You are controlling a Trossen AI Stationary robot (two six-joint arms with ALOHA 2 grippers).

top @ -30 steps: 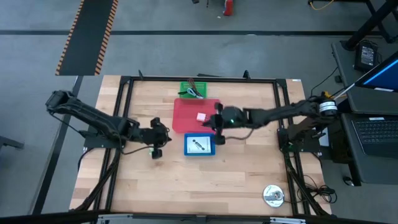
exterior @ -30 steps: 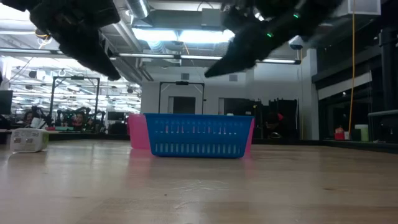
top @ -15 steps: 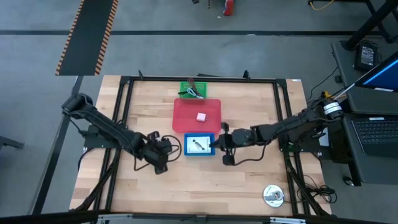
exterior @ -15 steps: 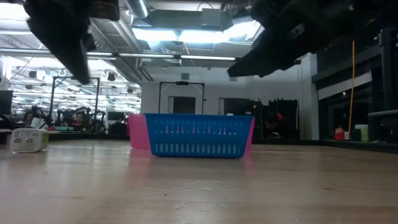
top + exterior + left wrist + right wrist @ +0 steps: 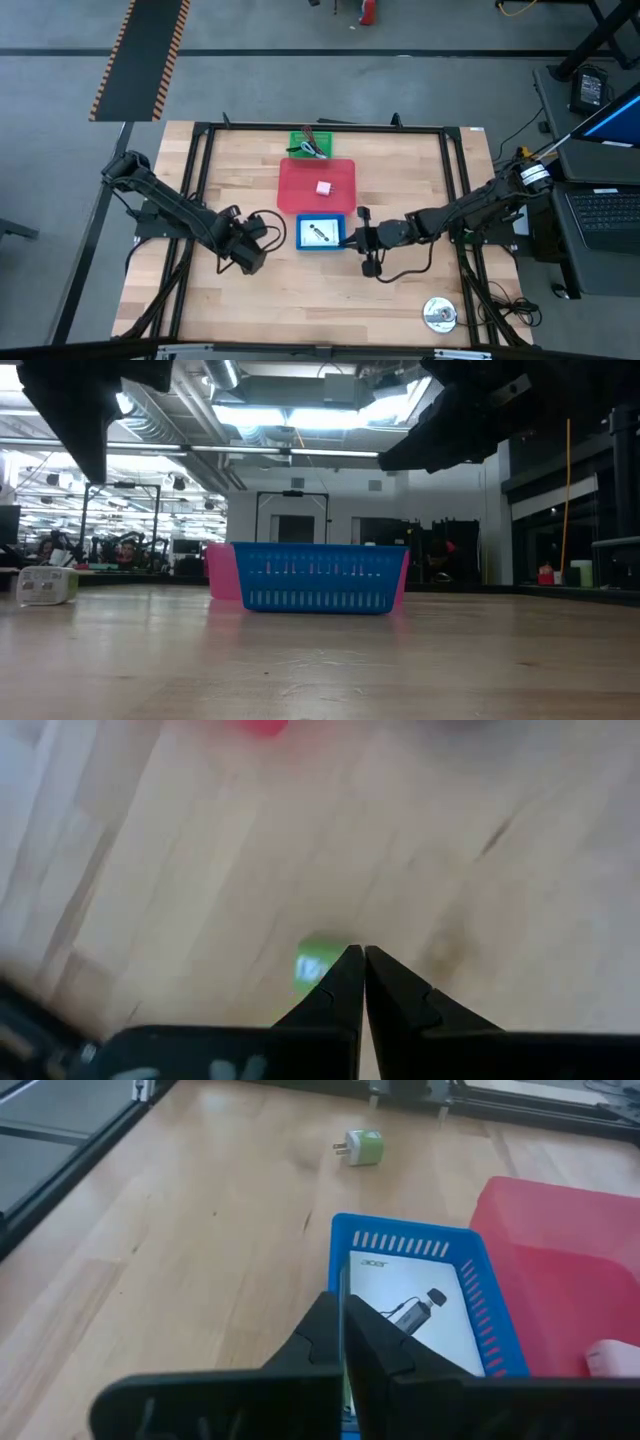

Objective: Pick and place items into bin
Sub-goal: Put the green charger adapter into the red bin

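on the table [image 5: 300,290], green piece [image 5: 312,966] just beside the closed left gripper [image 5: 357,960].

You see a blue basket [image 5: 321,233] holding a white card [image 5: 405,1312] with a dark picture. The tray [image 5: 318,185] is red, its cube [image 5: 323,187] pink. The plug [image 5: 359,1148] is green and white. The table [image 5: 300,300] is light wood.

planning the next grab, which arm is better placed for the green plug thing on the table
Left. Its end effector, fingers shut, hangs right beside the green plug. The right end effector is by the blue bin, farther away.
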